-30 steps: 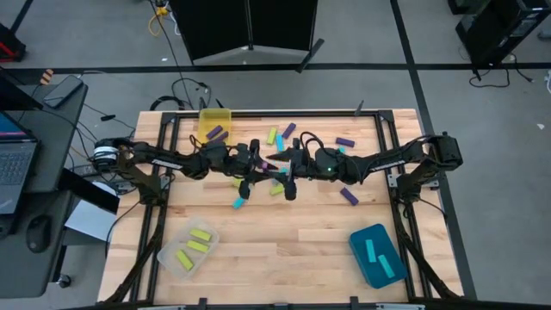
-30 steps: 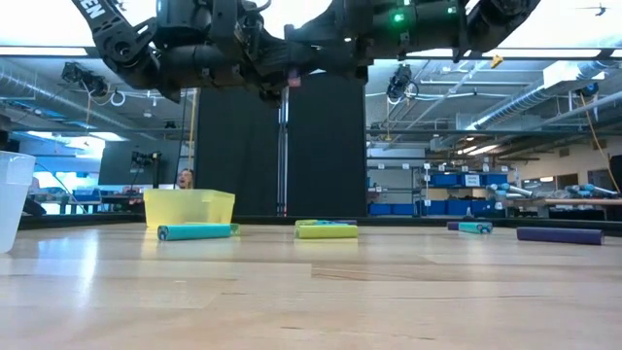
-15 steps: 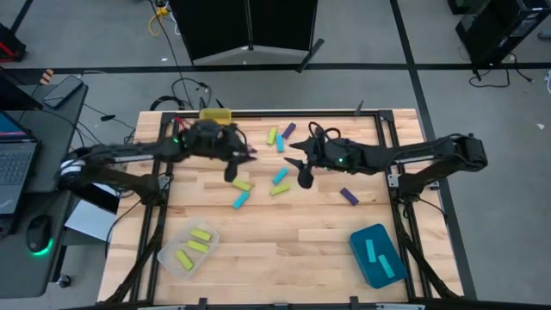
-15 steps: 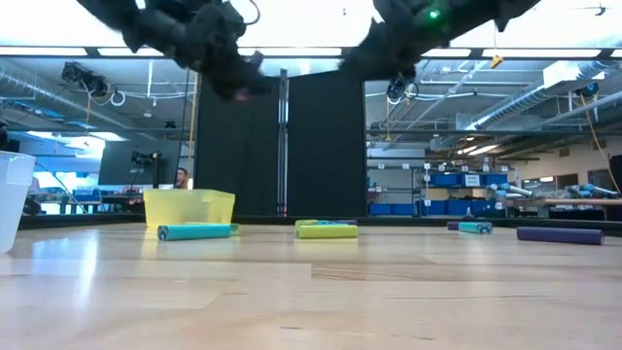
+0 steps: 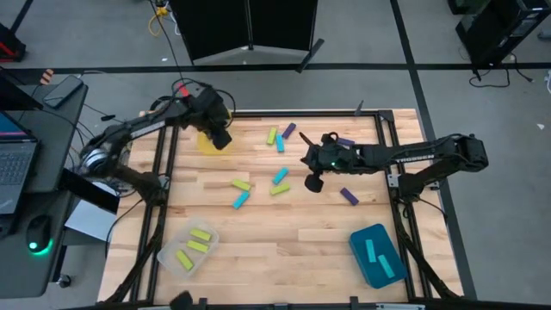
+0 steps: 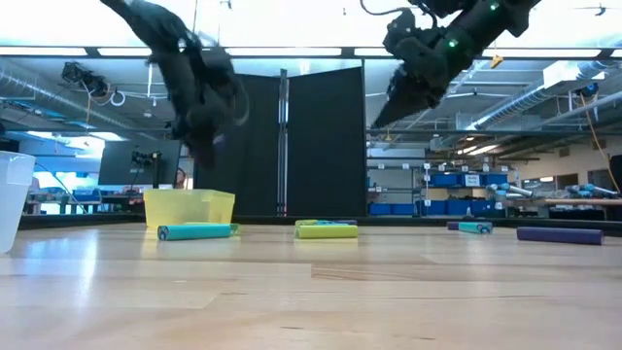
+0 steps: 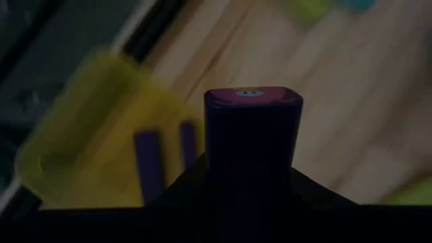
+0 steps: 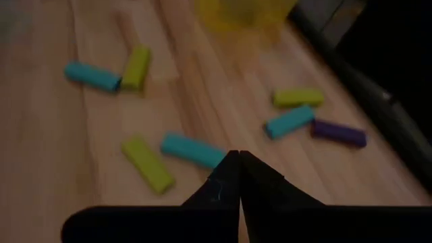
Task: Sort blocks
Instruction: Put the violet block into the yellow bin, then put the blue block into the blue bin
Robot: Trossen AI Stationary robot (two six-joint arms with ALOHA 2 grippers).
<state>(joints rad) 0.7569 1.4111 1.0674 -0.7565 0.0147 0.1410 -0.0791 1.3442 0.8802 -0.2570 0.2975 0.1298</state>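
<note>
My left gripper (image 5: 220, 138) hangs over the yellow bin (image 5: 207, 138) at the table's far left, shut on a purple block (image 7: 253, 128). Two purple blocks (image 7: 150, 162) lie in that bin. My right gripper (image 5: 312, 182) hovers right of the table's middle, shut and empty; its fingertips meet (image 8: 236, 162) above the loose blocks. Green (image 5: 242, 184), cyan (image 5: 281, 176) and purple (image 5: 348, 196) blocks lie flat on the wood. My left gripper pinches the purple block's lower part (image 7: 253, 172) between its two fingers. The block runs along the fingers, and its free end (image 7: 253, 96) sticks out past them. The fingers slant steeply down, and the block is lifted clear above the yellow bin.
A clear bin (image 5: 188, 248) with green blocks stands at the near left. A teal bin (image 5: 377, 255) with cyan blocks stands at the near right. More blocks lie near the far edge (image 5: 280, 138) and a purple one at the far right (image 5: 344, 142). Bare wood spans the near middle.
My left gripper has carried the purple block from the table's middle toward the far left, to above the yellow bin, and has tipped to point downward. My right gripper has drawn back a little toward the table's right edge and tipped down.
</note>
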